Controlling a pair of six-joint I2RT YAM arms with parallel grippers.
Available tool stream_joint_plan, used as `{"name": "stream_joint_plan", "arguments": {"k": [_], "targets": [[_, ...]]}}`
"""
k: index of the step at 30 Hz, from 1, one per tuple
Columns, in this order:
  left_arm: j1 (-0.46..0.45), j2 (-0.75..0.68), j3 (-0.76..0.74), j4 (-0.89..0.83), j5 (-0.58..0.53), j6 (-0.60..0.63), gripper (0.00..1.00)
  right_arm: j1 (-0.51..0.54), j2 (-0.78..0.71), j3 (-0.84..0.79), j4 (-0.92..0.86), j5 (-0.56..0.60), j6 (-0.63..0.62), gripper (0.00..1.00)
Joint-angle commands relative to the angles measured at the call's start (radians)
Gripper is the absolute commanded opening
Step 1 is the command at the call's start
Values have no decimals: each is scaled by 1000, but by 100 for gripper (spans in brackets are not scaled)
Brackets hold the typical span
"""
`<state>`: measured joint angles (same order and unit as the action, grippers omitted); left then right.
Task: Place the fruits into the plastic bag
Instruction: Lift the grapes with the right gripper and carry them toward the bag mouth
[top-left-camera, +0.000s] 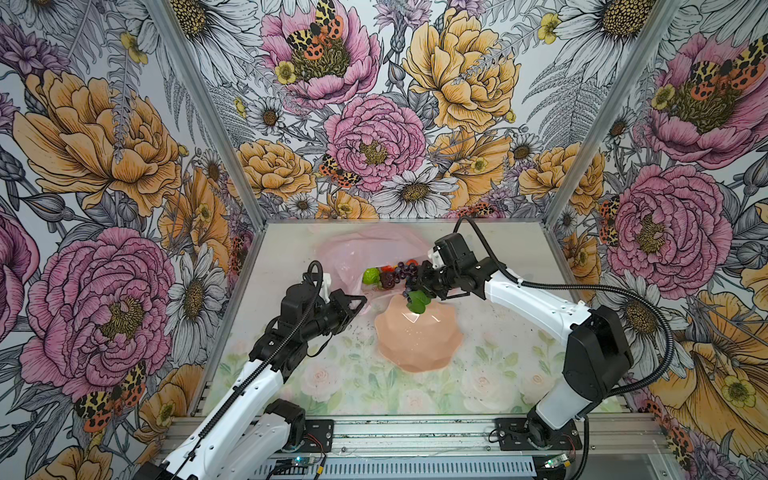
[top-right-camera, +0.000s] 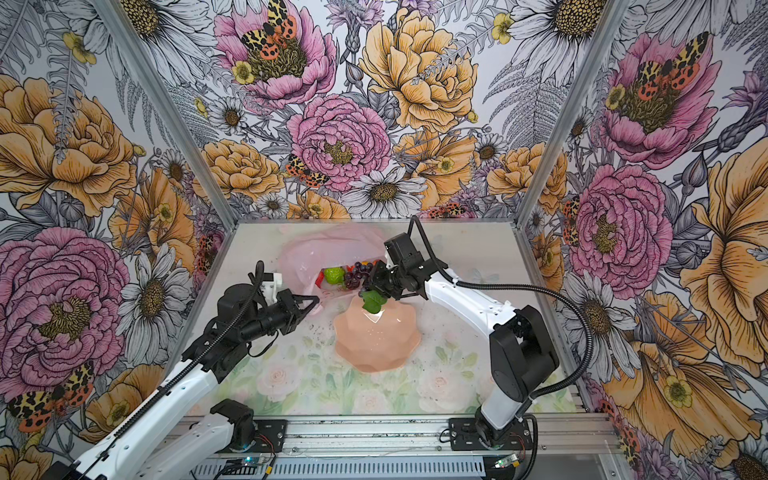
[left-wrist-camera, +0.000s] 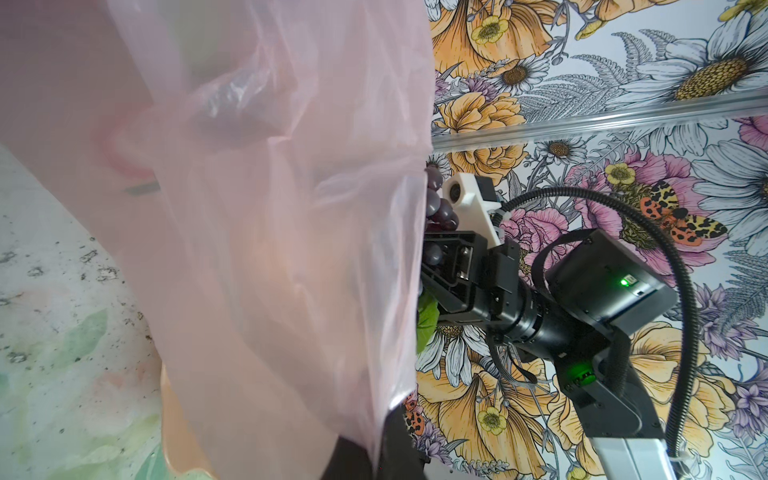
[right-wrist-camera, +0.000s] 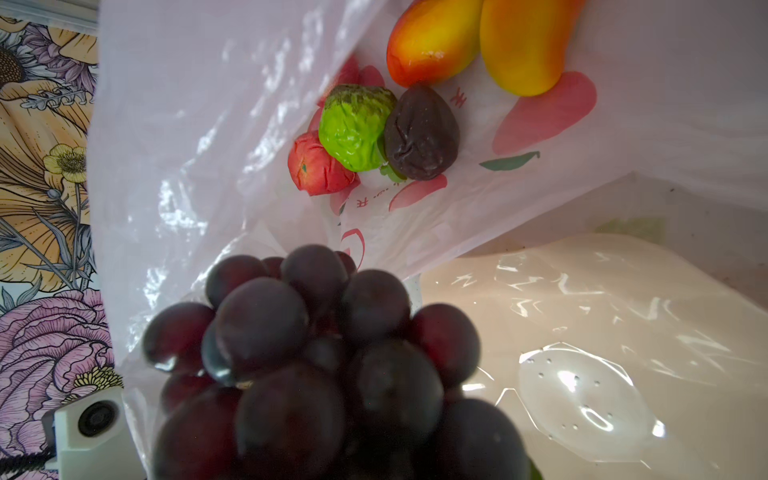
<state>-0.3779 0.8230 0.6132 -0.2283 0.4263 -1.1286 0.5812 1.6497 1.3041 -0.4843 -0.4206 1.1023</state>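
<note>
Pinching the purple grapes (right-wrist-camera: 311, 353) between jaws closed only part-way, the right gripper (top-left-camera: 417, 286) hangs at the mouth of the plastic bag (top-left-camera: 353, 249), the bunch's green leaf (top-left-camera: 417, 301) dangling over the far rim of the peach-pink bowl (top-left-camera: 415, 345). The bowl sits near the middle of the table (top-left-camera: 498, 374) with nothing in it. The bag lies just beyond the bowl, spreading toward the middle of the table's far edge, its opening turned toward the bowl and lifted. The left gripper (top-left-camera: 359, 302) has its jaws fully closed on the bag's near-left edge and holds the thin plastic up off the table — in the left wrist view the pale-pink film drapes across most of the picture. Inside the bag, seen from the right wrist, a red apple (right-wrist-camera: 318, 170), a bumpy green fruit (right-wrist-camera: 355, 126) and a dark avocado (right-wrist-camera: 422, 133) lie touching one another, with two orange-yellow mangoes (right-wrist-camera: 432, 37) side by side just beyond them. The grapes themselves sit at the bag's lip — not down among the other fruits.
</note>
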Motion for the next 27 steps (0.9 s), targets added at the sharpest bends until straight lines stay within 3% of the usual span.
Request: {"name": "stream_joint_plan", "arguments": {"k": [1,27], "targets": [[-23,7,25,24,-17,-16,0,-3,-7,-10,110,-22,71,24],[-159,75,67,74,-109,-29,0,27,116,-42,273,6,231,25]]}}
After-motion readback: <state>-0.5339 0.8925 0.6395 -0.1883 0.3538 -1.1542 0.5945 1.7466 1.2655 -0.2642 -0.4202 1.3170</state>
